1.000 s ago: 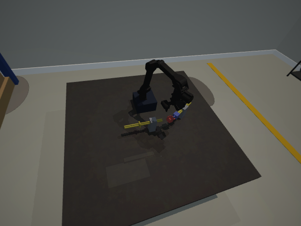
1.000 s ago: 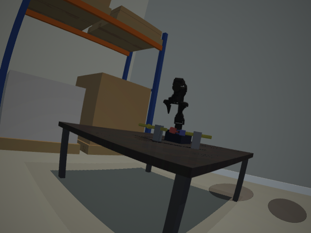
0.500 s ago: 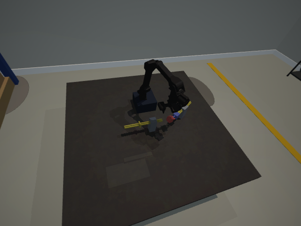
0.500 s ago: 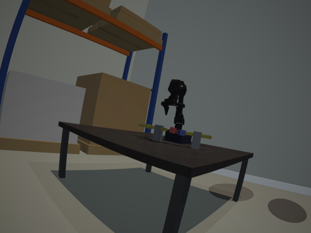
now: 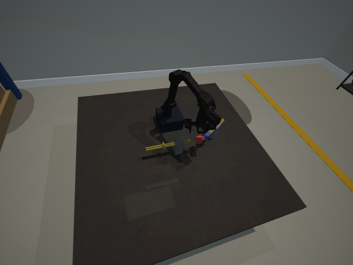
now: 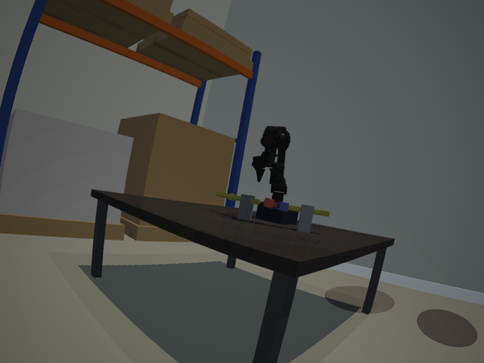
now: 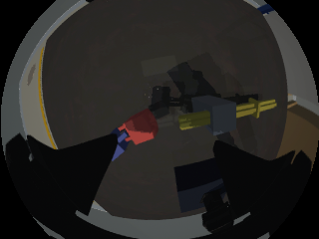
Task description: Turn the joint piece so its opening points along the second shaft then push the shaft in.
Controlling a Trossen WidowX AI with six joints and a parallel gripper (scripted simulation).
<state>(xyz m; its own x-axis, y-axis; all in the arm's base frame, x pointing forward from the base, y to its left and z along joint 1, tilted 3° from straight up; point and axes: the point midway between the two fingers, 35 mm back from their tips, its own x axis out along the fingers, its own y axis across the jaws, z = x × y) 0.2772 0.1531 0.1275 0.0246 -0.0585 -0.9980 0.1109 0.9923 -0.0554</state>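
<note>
1 red joint piece (image 5: 199, 139) (image 6: 268, 203) (image 7: 142, 126) stood at the end of the blue hinge part (image 5: 207, 134) (image 6: 283, 206) (image 7: 120, 146), its far end seeming to face the second shaft (image 5: 154, 148) (image 6: 221, 194) (image 7: 195, 120), though the exact line could not be told. A gap separated the 2. That yellow shaft ran through 1 grey block (image 5: 178, 147) (image 6: 246, 206) (image 7: 224, 118), its collar (image 5: 164, 146) (image 6: 232, 196) (image 7: 256, 108) on the side away from the joint. The fixed shaft (image 5: 223, 121) (image 6: 320, 212) was carried by the other block (image 5: 215, 131) (image 6: 305, 218).

The gripper (image 5: 196, 130) (image 6: 259, 179) (image 7: 166, 143) hung above the tabletop (image 5: 228, 185) (image 6: 195, 218) (image 7: 100, 65), its 2 fingers spread almost as wide as they went, with 0 things held.

The turning looked not yet done; the push likely came later. 1 wide finger brushing the joint on the way across could knock it askew. Even slight misalignment could make the shaft strike the rim and swing the hinges instead of entering. A grip too near the block could jam against it before the shaft was fully in.
</note>
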